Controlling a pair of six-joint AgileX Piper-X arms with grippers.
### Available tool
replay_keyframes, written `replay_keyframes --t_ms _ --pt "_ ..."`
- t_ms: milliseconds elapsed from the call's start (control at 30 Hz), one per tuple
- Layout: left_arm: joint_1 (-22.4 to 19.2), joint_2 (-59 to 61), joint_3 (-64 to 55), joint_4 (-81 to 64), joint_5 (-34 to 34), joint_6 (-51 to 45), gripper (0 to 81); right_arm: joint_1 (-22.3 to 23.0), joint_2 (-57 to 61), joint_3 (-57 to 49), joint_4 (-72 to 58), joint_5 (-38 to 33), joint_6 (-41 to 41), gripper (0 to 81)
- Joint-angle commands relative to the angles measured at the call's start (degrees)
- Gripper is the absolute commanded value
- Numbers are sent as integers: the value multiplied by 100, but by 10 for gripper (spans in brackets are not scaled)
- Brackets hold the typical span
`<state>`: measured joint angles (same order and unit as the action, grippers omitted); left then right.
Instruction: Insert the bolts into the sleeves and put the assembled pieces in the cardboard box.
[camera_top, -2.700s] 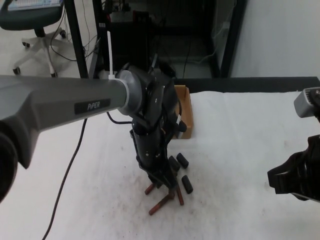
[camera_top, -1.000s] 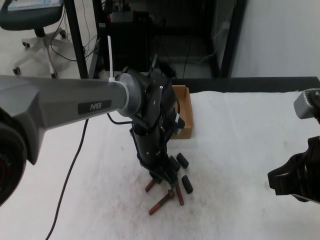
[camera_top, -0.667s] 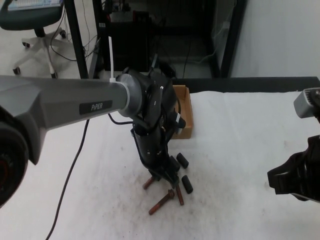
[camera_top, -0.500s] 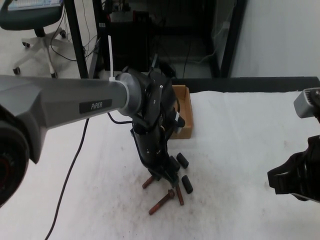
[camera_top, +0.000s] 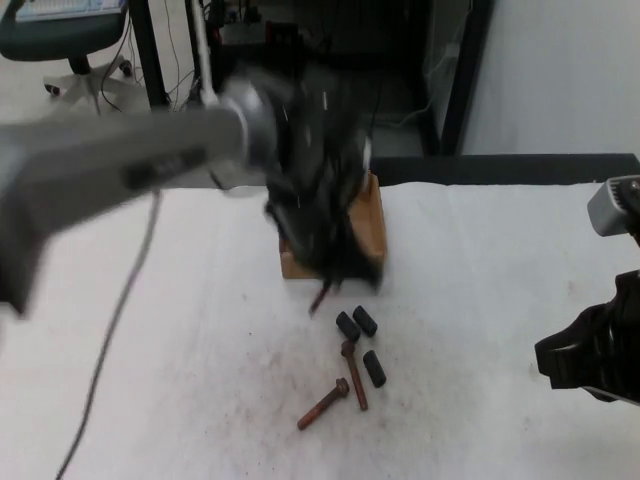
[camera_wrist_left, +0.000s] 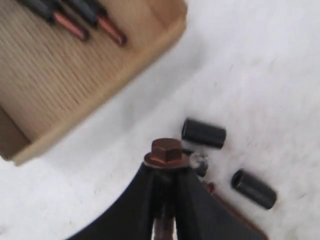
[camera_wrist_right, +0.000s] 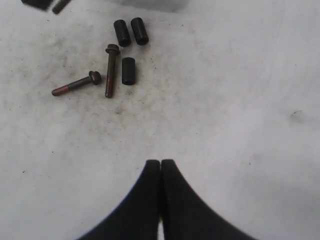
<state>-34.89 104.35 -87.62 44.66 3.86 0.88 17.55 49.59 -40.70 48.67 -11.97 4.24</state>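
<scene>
Left wrist view: the rusty hex-head steel bolt (camera_wrist_left: 166, 151) sits clamped in the left gripper (camera_wrist_left: 165, 175), just lifted off the white bench (camera_top: 480, 300) above the black cylindrical sleeves (camera_wrist_left: 203, 133), right of the brown cardboard box (camera_wrist_left: 125, 70). Pickup looks done and insertion comes next. The right gripper (camera_wrist_right: 160, 167) is pressed closed, empty.

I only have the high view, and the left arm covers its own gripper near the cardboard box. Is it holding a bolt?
Observer: Yes. The left wrist view shows the left gripper shut on a bolt, hex head sticking out past the fingertips.
Operator: Anything inside the box?
Observer: Two assembled pieces lie in the cardboard box.
Operator: And the right gripper?
Observer: The right gripper is shut, with nothing between its fingers.
</scene>
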Motion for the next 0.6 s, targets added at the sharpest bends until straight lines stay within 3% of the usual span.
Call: replay_keyframes --t_ms 0,233,367,567 --pt "55 -215 -52 -117 8 -297 0 29 -39 -10 -218 -118 -301 3" --pt "343 -1790 864 -84 8 -362 0 204 509 -38 -849 -371 -265 3" --pt "400 -3064 2027 -129 8 -546 0 325 1319 -205 -861 -751 -249 3" --pt "400 -5184 4006 -1098 -82 -823 0 663 2720 -1169 -865 -672 -259 3"
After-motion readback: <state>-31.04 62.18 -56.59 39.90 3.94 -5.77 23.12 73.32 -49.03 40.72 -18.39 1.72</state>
